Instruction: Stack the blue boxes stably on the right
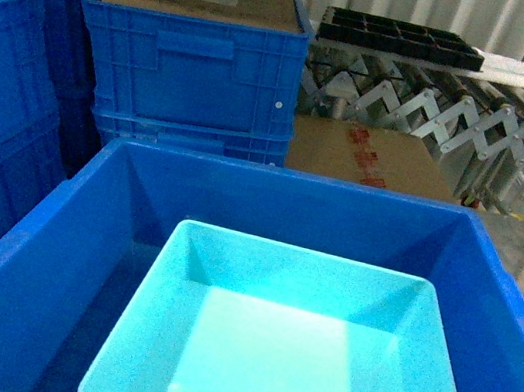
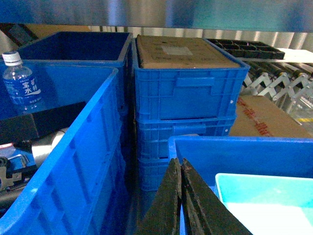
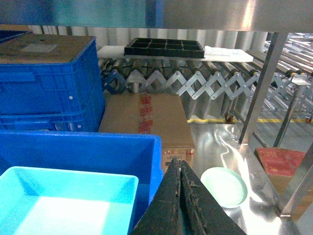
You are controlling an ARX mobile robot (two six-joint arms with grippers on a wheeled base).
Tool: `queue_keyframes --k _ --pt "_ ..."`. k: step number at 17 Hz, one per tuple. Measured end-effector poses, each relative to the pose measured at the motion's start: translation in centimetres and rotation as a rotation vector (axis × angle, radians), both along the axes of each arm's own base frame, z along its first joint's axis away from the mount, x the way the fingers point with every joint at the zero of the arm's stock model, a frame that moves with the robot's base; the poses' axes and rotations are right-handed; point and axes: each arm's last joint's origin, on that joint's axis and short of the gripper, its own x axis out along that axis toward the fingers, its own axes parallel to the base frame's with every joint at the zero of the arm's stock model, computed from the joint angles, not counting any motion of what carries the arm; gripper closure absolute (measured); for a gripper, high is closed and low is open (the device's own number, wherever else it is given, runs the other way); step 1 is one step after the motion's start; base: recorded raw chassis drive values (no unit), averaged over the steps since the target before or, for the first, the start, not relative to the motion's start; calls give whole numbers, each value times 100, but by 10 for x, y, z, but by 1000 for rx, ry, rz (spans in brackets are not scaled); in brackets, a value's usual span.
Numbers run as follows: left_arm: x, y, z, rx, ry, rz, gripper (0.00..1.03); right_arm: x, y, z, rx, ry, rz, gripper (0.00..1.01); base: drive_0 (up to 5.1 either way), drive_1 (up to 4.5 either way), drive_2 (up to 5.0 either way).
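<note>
Turquoise tub (image 1: 283, 362): sits inside a big dark-blue crate (image 1: 41, 238), nearer its right wall; glossy inside, holds nothing.
Left gripper (image 2: 181, 169): fingers pressed together, gripping nothing, at the crate's left front, near the tub's corner.
Right gripper (image 3: 180, 171): fingers pressed together, nothing between them, beside the crate's right end.
Stacked crates (image 1: 194, 62): behind, dark blue and ribbed, topped with brown cardboard.
Cardboard carton (image 3: 146, 122): on the floor, behind the crate.
Roller conveyor (image 1: 439, 111): carries a black divided tray (image 1: 401, 38).
Pale green dish (image 3: 224, 186): on the shiny floor.
Water bottle (image 2: 19, 81): far left, upright.
</note>
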Motion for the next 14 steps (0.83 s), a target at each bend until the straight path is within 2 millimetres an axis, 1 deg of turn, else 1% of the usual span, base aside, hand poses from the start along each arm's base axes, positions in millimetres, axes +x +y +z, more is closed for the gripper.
queue_keyframes --k 5,7,11,14 --pt "-16 0 -26 0 -5 0 101 -15 0 -23 0 -5 0 99 0 0 0" --pt "-18 0 -27 0 -6 0 101 -17 0 -25 0 -6 0 99 0 0 0" --pt "-26 0 -39 0 -3 0 101 -25 0 -35 0 -3 0 99 0 0 0" --pt "-31 0 -42 0 -9 0 101 -29 0 -42 0 -26 0 99 0 0 0"
